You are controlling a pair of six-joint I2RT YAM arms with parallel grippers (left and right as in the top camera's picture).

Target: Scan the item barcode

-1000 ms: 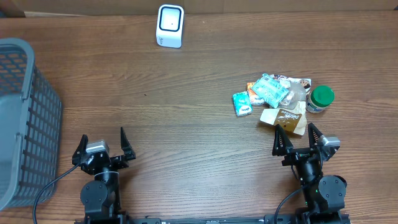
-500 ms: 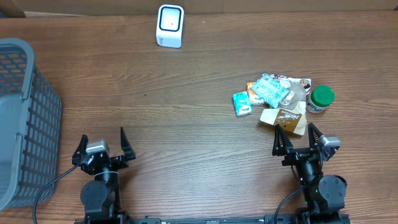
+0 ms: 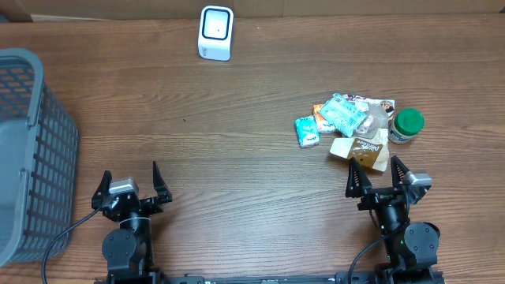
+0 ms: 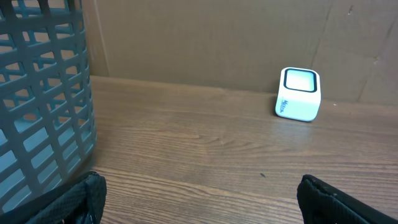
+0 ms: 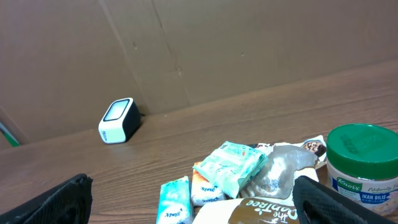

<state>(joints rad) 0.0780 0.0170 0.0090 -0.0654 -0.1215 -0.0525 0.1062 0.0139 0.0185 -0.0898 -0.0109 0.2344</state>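
A pile of grocery items lies at the right of the table: teal tissue packs [image 3: 343, 113] [image 5: 233, 164], a small teal pack [image 3: 306, 131] [image 5: 173, 199], a brown-labelled packet [image 3: 369, 150] [image 5: 261, 210] and a green-lidded jar [image 3: 407, 125] [image 5: 362, 165]. The white barcode scanner [image 3: 215, 32] [image 4: 298, 94] [image 5: 119, 121] stands at the far edge. My right gripper [image 3: 382, 179] [image 5: 196, 202] is open just in front of the pile, nothing between its fingers. Open and empty too, my left gripper [image 3: 129, 184] [image 4: 199, 202] rests at the near left.
A grey mesh basket [image 3: 31, 150] [image 4: 40, 93] stands at the left edge, close to the left gripper. A brown cardboard wall [image 4: 205, 43] runs behind the table's far edge.
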